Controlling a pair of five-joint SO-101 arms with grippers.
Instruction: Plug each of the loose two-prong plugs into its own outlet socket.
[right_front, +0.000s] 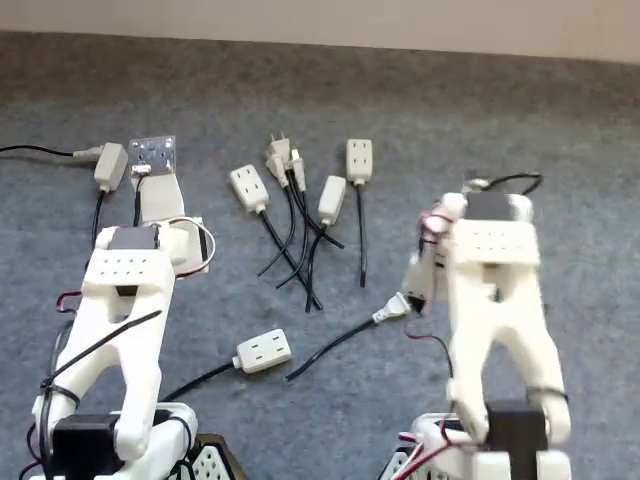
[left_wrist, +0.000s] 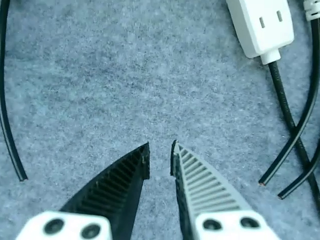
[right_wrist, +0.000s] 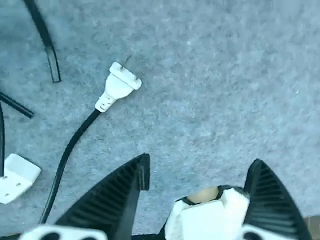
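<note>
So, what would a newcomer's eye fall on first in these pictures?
First, the bunch of white sockets and plugs with tangled black cords, at the far middle of the grey carpet. Then the white left arm and right arm at the near edge, with one socket lying between them. A loose plug lies close before the right gripper, whose jaws stand open.

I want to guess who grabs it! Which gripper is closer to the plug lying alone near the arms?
Right. The right gripper hangs just beside the plug; the left gripper is well off to its other side, above carpet near an outlet socket.
</note>
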